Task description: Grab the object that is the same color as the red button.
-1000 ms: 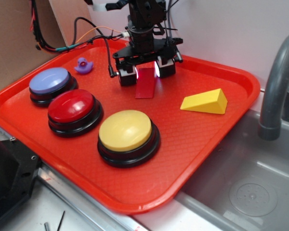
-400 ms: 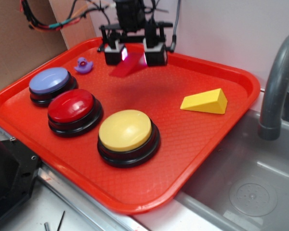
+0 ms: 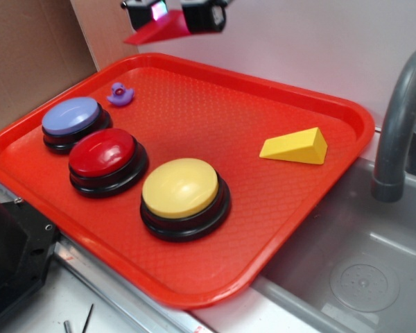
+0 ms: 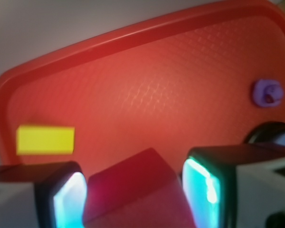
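Observation:
My gripper [image 3: 172, 14] is at the top edge of the exterior view, high above the back of the red tray [image 3: 284, 104]. It is shut on the dark-red wedge [image 3: 156, 30], which hangs tilted between the fingers. In the wrist view the wedge [image 4: 133, 190] sits between the two glowing pads [image 4: 202, 190], well above the tray [image 4: 147, 95]. The red button [image 3: 104, 158] stands on the tray's left side, between two other buttons.
A lavender-blue button [image 3: 73, 119], a yellow button [image 3: 182, 193], a yellow wedge [image 3: 296, 146] and a small purple duck [image 3: 120, 94] lie on the tray. A grey faucet [image 3: 401, 118] and sink [image 3: 347, 277] are at the right. Cardboard stands at the back left.
My gripper has risen from tray level to well above the tray and moved left, carrying the dark-red wedge up with it. Nothing else has moved.

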Controlling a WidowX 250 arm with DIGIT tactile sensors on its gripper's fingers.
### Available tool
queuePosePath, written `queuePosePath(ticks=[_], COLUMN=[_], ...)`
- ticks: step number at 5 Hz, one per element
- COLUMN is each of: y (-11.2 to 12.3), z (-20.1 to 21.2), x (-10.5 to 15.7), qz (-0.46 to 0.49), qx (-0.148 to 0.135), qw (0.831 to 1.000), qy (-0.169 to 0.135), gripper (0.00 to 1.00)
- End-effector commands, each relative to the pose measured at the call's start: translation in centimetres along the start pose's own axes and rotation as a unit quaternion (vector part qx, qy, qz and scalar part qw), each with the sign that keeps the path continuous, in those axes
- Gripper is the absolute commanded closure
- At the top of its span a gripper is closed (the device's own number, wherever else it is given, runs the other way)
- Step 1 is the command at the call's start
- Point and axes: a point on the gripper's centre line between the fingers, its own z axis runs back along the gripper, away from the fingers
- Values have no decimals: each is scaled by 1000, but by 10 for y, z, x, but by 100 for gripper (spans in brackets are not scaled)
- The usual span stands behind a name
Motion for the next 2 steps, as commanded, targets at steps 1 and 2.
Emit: queuePosePath(ticks=[1, 2], y=[11, 14], z=[63, 47], x=[-14, -4], qz=[-50, -27], qx=[-51, -17], qw=[995, 998], qy=[-70, -59], gripper=[100, 100])
